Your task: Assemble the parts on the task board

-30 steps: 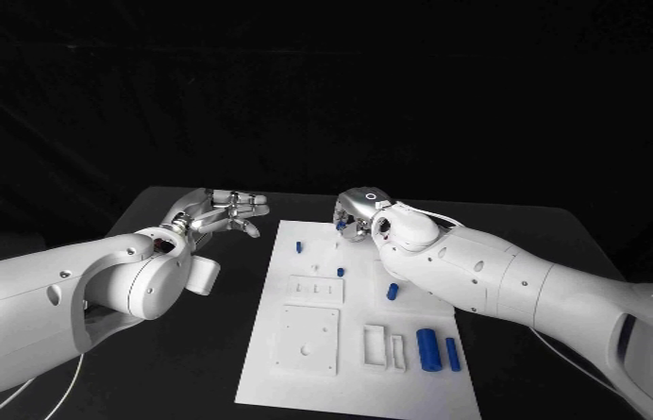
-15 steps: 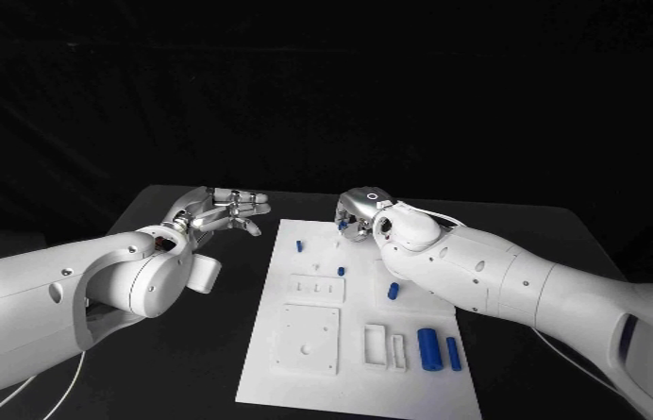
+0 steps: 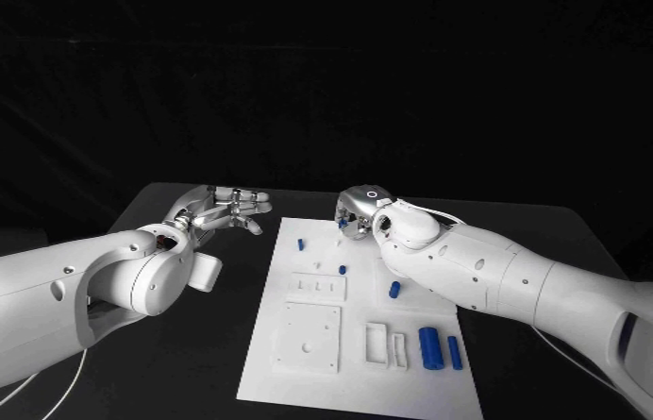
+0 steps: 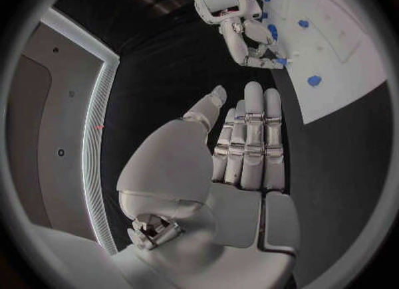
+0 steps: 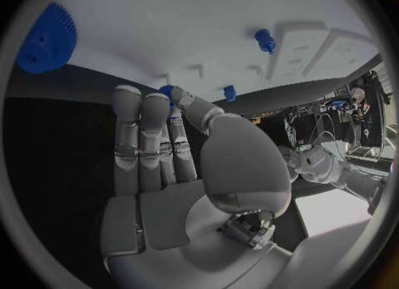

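Pinching a small blue part [image 5: 166, 92], the right robot hand [image 3: 358, 214]; left robot hand [image 3: 222, 210] spread, empty.

Both arms are built of glossy white, rounded shells with small dark screw holes, and a thin pale cable runs along each. The left hand [image 3: 222, 210] and the right hand [image 3: 359, 214] are silver metal, their fingers [image 4: 252, 133] made of ribbed, jointed segments over smooth grey palm plates. A small ring mark sits on the right hand's back.
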`<move>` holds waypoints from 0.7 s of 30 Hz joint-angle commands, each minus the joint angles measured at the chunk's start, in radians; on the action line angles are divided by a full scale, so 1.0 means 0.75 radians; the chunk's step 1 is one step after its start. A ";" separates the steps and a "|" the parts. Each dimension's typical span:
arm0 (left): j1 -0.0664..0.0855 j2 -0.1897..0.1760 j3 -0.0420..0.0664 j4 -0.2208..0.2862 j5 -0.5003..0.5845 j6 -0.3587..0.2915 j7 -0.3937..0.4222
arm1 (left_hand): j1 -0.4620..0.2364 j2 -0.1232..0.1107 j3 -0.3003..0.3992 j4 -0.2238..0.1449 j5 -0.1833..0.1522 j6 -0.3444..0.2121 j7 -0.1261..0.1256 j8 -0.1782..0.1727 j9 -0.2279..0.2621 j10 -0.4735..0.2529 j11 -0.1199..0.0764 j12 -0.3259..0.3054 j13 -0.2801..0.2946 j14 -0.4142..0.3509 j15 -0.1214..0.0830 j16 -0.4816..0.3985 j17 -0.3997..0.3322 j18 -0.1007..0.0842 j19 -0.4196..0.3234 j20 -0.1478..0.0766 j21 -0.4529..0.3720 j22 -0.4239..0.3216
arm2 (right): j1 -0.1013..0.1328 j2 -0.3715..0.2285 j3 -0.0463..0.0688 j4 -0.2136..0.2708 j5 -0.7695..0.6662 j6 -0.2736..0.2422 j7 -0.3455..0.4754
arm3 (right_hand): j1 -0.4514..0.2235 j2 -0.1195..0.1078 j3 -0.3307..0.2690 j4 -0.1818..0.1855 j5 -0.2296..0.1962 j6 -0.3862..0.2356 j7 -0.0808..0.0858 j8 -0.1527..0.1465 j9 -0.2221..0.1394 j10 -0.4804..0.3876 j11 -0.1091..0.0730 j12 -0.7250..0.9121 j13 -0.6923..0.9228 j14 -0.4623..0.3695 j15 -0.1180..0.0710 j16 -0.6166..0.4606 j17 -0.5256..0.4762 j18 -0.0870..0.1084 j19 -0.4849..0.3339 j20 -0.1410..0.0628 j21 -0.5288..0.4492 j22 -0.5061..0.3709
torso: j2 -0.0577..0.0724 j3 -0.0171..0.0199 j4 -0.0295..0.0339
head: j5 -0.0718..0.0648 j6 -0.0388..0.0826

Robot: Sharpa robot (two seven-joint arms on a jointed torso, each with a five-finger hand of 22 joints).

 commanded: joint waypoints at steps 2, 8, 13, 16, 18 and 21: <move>0.004 0.005 0.001 -0.001 -0.006 0.018 0.004 | -0.002 -0.002 -0.007 0.001 0.005 -0.006 -0.002 -0.001 0.001 -0.006 0.000 -0.004 0.002 -0.010 0.001 0.004 -0.001 0.026 -0.002 0.004 0.007 -0.001 | -0.005 0.006 -0.003 -0.007 -0.019 0.044 -0.001 | 0.007 0.014 0.001 -0.008 0.005 0.005 0.004 0.004 0.001 0.025 -0.020 0.002 0.001 -0.004 -0.009 -0.009 -0.001 0.014 0.013 0.002 -0.011 0.002 | 0.002 -0.0013 -0.0013 | 0.002 0.000; 0.004 0.005 0.001 -0.001 -0.006 0.018 0.004 | -0.002 -0.002 -0.007 0.001 0.005 -0.006 -0.002 -0.001 0.001 -0.006 0.000 -0.004 0.002 -0.010 0.001 0.004 -0.001 0.026 -0.002 0.004 0.007 -0.001 | -0.006 0.003 -0.004 -0.006 -0.023 0.065 -0.003 | 0.007 0.014 0.001 -0.009 0.006 0.005 0.005 0.005 0.001 0.024 -0.020 0.002 0.001 -0.003 -0.009 -0.011 -0.002 0.014 0.014 0.002 -0.018 0.007 | 0.002 -0.0014 -0.0017 | 0.004 -0.002; 0.004 0.004 0.001 -0.001 -0.006 0.017 0.004 | 0.000 -0.002 -0.007 0.000 0.005 -0.005 -0.002 -0.001 0.001 -0.008 0.001 -0.004 0.002 -0.010 0.001 0.006 -0.003 0.026 -0.003 0.005 0.011 -0.004 | -0.006 0.000 -0.005 -0.005 -0.025 0.080 -0.005 | 0.006 0.013 0.000 -0.010 0.010 0.005 0.005 0.005 0.001 0.024 -0.020 0.002 0.001 -0.003 -0.009 -0.011 -0.002 0.014 0.015 0.002 -0.023 0.011 | 0.002 -0.0013 -0.0032 | 0.005 -0.001; 0.004 0.004 0.001 -0.001 -0.006 0.017 0.004 | 0.001 -0.001 -0.008 0.000 0.006 -0.005 -0.001 -0.001 0.001 -0.008 0.001 -0.004 0.002 -0.010 0.002 0.006 -0.004 0.026 -0.004 0.005 0.012 -0.004 | -0.006 -0.001 -0.005 -0.005 -0.026 0.085 -0.007 | 0.003 0.011 -0.005 -0.009 0.012 0.001 0.006 0.004 0.000 0.018 -0.018 0.002 0.001 -0.004 -0.008 -0.013 -0.002 0.014 0.015 0.003 -0.027 0.013 | 0.002 -0.0012 -0.0024 | 0.005 -0.001; 0.004 0.004 0.001 -0.001 -0.006 0.017 0.003 | 0.001 -0.001 -0.008 0.000 0.006 -0.005 -0.001 -0.001 0.001 -0.008 0.001 -0.004 0.002 -0.010 0.002 0.006 -0.004 0.026 -0.004 0.005 0.012 -0.004 | -0.006 -0.001 -0.006 -0.005 -0.028 0.089 -0.010 | 0.003 0.011 -0.005 -0.009 0.012 0.001 0.006 0.004 0.000 0.018 -0.018 0.002 0.001 -0.004 -0.008 -0.013 -0.002 0.014 0.015 0.003 -0.028 0.013 | 0.003 -0.0008 -0.0016 | 0.004 -0.001; 0.004 0.003 0.001 -0.001 -0.006 0.017 0.003 | 0.001 -0.001 -0.008 0.000 0.006 -0.005 -0.001 -0.001 0.001 -0.008 0.001 -0.004 0.002 -0.010 0.002 0.006 -0.004 0.026 -0.004 0.005 0.012 -0.004 | -0.006 -0.003 -0.006 -0.002 -0.032 0.090 -0.012 | 0.003 0.012 -0.010 -0.009 0.015 0.001 0.006 0.005 0.000 0.017 -0.018 0.002 0.001 -0.004 -0.008 -0.014 -0.002 0.014 0.017 0.003 -0.033 0.018 | 0.003 -0.0006 -0.0020 | 0.005 -0.002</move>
